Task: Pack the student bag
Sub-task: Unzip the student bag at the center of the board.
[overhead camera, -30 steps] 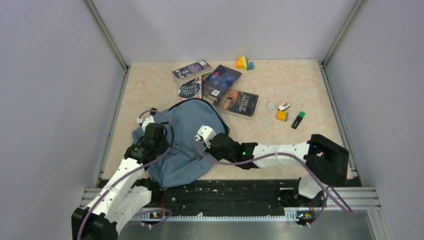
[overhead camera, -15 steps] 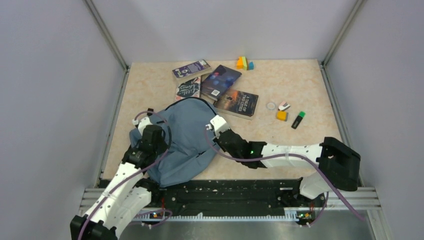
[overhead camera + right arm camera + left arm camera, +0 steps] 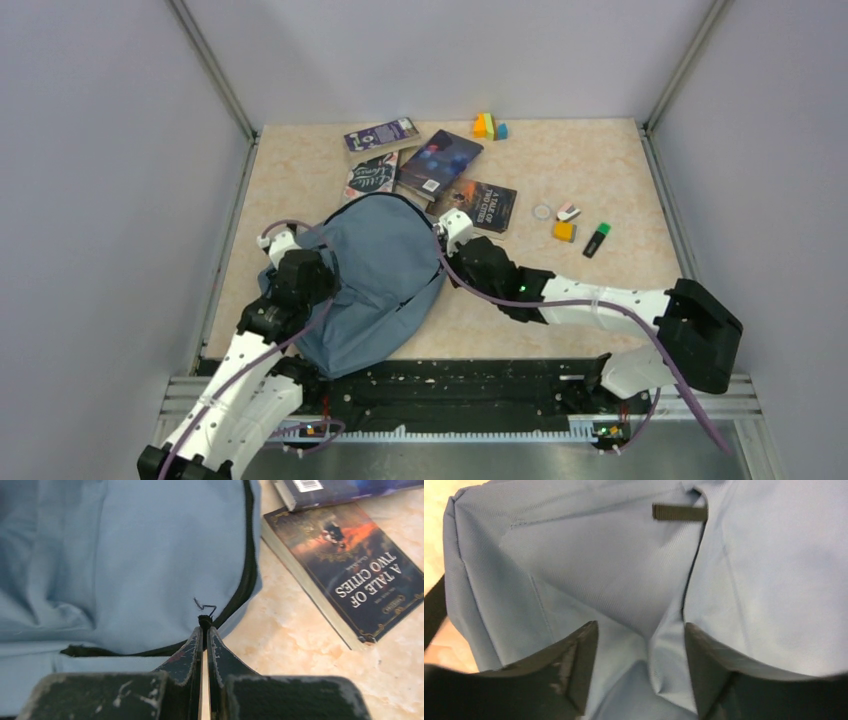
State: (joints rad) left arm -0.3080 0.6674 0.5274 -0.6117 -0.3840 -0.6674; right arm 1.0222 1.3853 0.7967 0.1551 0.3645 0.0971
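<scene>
The student bag (image 3: 375,270), a dusty-blue backpack with a dark zipper, lies flat at the near left of the table. My right gripper (image 3: 450,228) is at the bag's far right edge. In the right wrist view this gripper (image 3: 205,631) is shut on the black zipper pull (image 3: 203,619), with the zip (image 3: 248,555) running away from it. My left gripper (image 3: 285,255) is moving just above the bag's left side. Seen from its wrist, it (image 3: 640,647) stands open, with a loose ridge of blue fabric (image 3: 669,645) between the fingers (image 3: 579,665) and not pinched.
Several books lie just beyond the bag: "A Tale of Two Cities" (image 3: 482,206) close to my right gripper, a blue one (image 3: 440,158), a purple one (image 3: 382,137) and another (image 3: 372,178). Coloured blocks (image 3: 489,126) sit at the back. A tape ring (image 3: 542,211), eraser (image 3: 568,212), orange block (image 3: 564,231) and green highlighter (image 3: 596,240) lie at the right.
My right gripper has travelled toward the far right along the bag's edge with the zipper pull in it. My left gripper has opened and let go of the fabric.
</scene>
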